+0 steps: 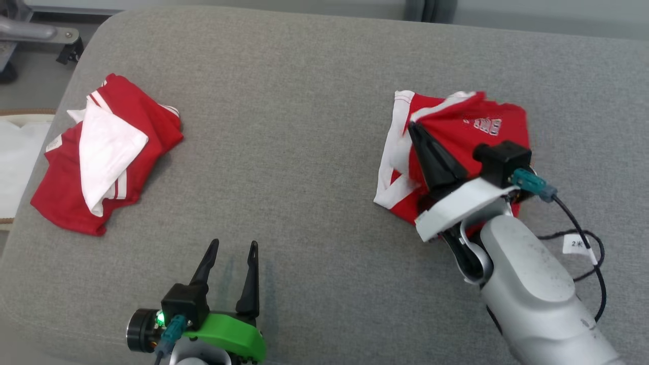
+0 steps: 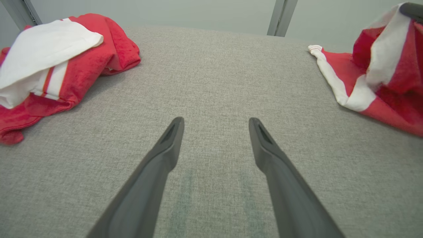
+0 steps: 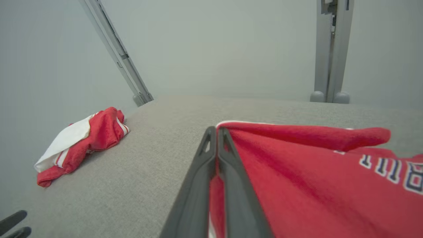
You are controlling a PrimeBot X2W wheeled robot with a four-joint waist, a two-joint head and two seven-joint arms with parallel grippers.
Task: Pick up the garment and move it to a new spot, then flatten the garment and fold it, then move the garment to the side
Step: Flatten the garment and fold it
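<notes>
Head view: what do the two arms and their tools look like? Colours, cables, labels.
Left tool: two long dark tapered fingers on a black block, green mount, lit green light, teal plug. Right tool: same dark fingers, white mount, black box, teal connector feeding a black cable with a white tag. The right forearm is pale grey, smooth and rounded.

Crumpled red garment with white bands and white-edged lettering, bunched in a heap on the right part of the grey fabric surface. Pinched at its upper-left fold between the closed fingers of the right pincer, cloth drawn up into a ridge there. Well apart, near the left edge, second garment: red, white panel and stripes on top, loosely folded, lying flat.
</notes>
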